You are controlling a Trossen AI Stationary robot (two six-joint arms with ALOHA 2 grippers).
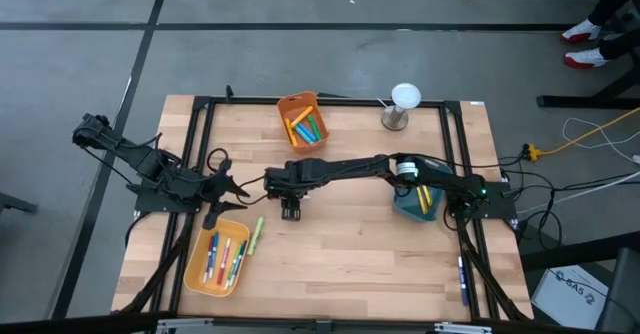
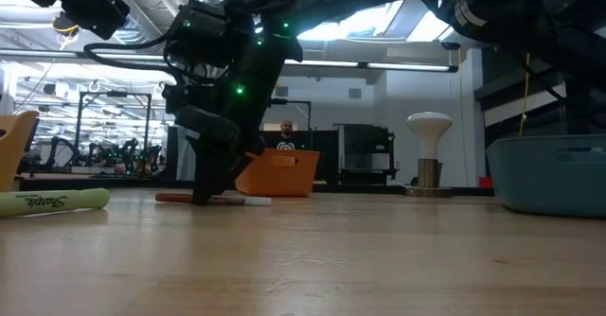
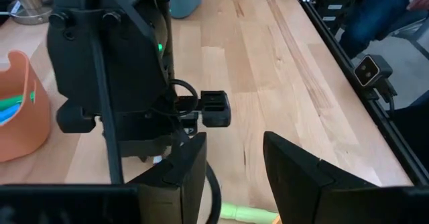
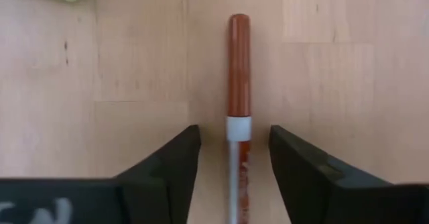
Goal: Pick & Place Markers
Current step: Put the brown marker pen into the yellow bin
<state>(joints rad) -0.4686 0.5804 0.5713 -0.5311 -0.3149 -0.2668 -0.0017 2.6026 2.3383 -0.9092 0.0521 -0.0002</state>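
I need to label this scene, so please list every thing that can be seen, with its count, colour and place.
orange bin: one, orange, far middle of table, markers inside.
yellow bin: one, yellow, near left, markers inside.
teal bin: one, teal, right side, markers inside.
brown-red marker: one, lying on the wood between the right claw's fingers.
green marker: one, light green, beside the yellow bin.
lamp-like stand: one, white top, far right.
table: one, light wood.
left claw: open, above the yellow bin's far end.
right claw: open, lowered at table centre, around the brown-red marker.
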